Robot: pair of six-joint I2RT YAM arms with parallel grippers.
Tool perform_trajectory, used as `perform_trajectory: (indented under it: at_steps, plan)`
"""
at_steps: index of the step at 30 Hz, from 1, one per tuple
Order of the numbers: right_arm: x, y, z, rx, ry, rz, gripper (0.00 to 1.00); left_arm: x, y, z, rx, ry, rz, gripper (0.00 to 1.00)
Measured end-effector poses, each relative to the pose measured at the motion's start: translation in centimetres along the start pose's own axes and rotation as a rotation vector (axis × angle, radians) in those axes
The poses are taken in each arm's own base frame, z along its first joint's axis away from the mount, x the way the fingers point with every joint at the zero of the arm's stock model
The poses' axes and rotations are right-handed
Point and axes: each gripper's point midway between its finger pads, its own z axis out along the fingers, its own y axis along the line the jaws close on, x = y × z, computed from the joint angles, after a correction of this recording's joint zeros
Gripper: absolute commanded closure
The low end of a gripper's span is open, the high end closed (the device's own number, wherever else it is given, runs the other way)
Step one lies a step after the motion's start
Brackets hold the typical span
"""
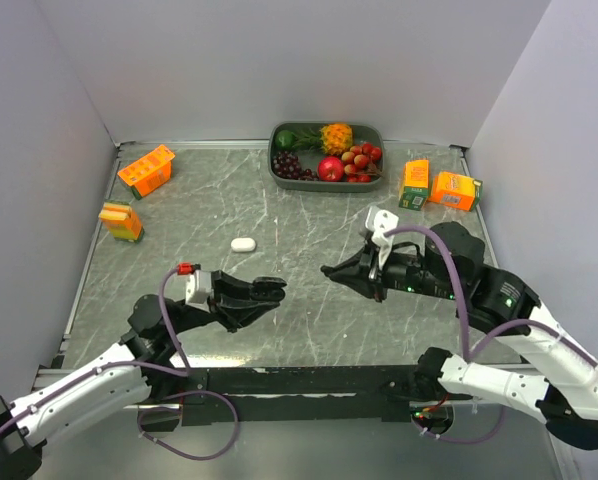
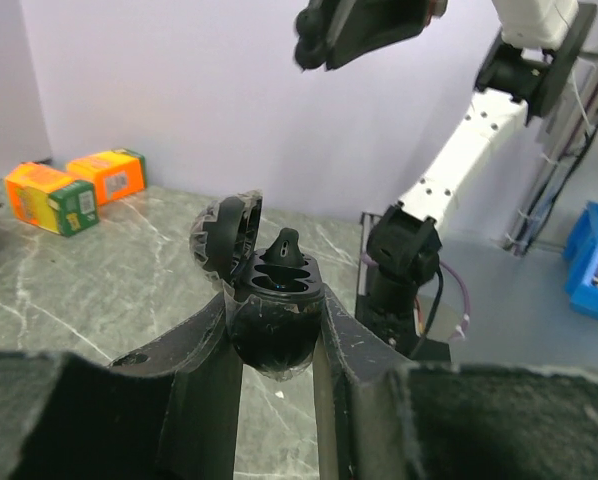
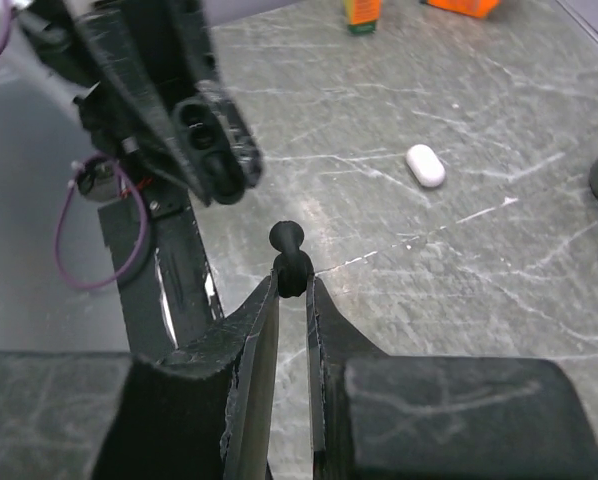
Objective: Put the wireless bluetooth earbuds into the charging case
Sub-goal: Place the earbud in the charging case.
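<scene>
Pinching a black earbud (image 3: 287,240) by its stem, the right gripper (image 3: 292,288) is clenched on something tiny, light, glossy and likely slippery; the stem looks the surest hold. The left gripper (image 2: 276,335) clamps the open black case (image 2: 274,305), where a second earbud (image 2: 284,250) stands in one socket. The free socket is too dark to make out

probably robotics lab: 3 plain walls (image 1: 279,60) box marble-look table (image 1: 229,200), blue storage bin (image 2: 594,260) on floor beyond.

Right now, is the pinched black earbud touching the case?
Apart. Right wrist view shows a clear gap between the black earbud and the open case.
</scene>
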Motion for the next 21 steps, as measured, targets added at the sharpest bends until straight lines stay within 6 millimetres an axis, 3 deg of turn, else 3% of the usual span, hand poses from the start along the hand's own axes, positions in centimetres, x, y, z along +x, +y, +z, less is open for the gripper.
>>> perform_trajectory:
  at_steps: [11,21]
  plan:
    - [1.8,4.0,-0.9,-0.147,0.072,-0.113,1.0,2.0,-0.7,2.3,0.128,0.111,-0.037,0.99]
    - [3.0,4.7,1.6,-0.159,0.159,-0.134,1.0,2.4,-1.5,3.1,0.217,0.133,-0.046,0.99]
